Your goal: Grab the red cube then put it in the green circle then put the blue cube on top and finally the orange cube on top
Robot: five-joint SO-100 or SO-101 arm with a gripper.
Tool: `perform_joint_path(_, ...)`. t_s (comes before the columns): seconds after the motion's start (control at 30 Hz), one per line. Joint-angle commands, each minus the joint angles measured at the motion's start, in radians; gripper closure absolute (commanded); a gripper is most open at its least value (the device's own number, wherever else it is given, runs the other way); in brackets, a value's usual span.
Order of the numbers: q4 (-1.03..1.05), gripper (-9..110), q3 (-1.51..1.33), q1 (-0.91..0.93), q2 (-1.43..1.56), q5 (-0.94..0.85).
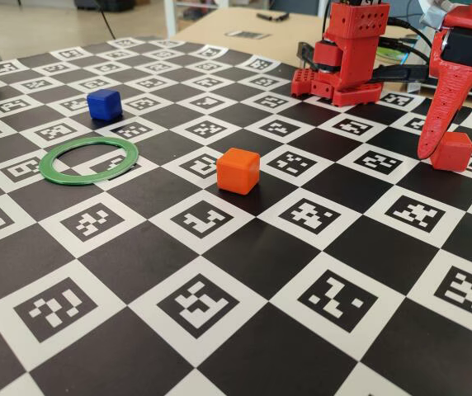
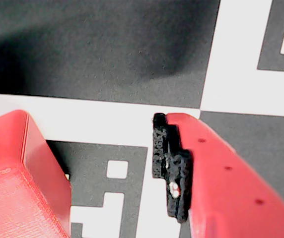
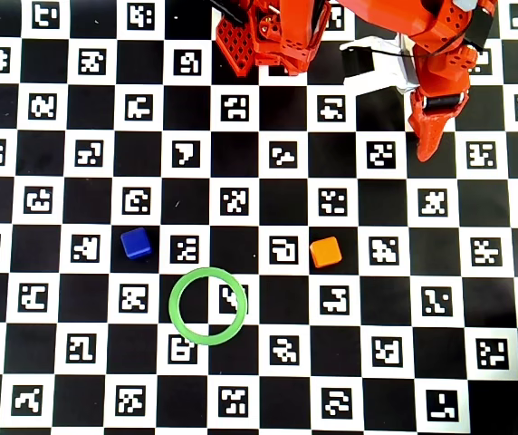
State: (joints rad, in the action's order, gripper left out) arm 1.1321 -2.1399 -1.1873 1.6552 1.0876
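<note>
Wrist view: matte, round-edged red cube (image 2: 18,173) beside fingers (image 2: 231,188)

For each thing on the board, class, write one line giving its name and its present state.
Red cube: on the board, between the open gripper's fingers, not lifted.
Green circle: flat on the board, empty.
Blue cube: on the board outside the circle, free.
Orange cube: on the board, free.
Gripper: open, lowered around the red cube.
</note>
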Motion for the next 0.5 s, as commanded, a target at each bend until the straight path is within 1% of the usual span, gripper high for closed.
perform_joint_path(0.0, -0.021, 50, 0.051, -0.017, 0.009, 0.012)
perform_joint_path(0.47, -0.138, 52, 0.049, 0.021, -0.04, 0.017)
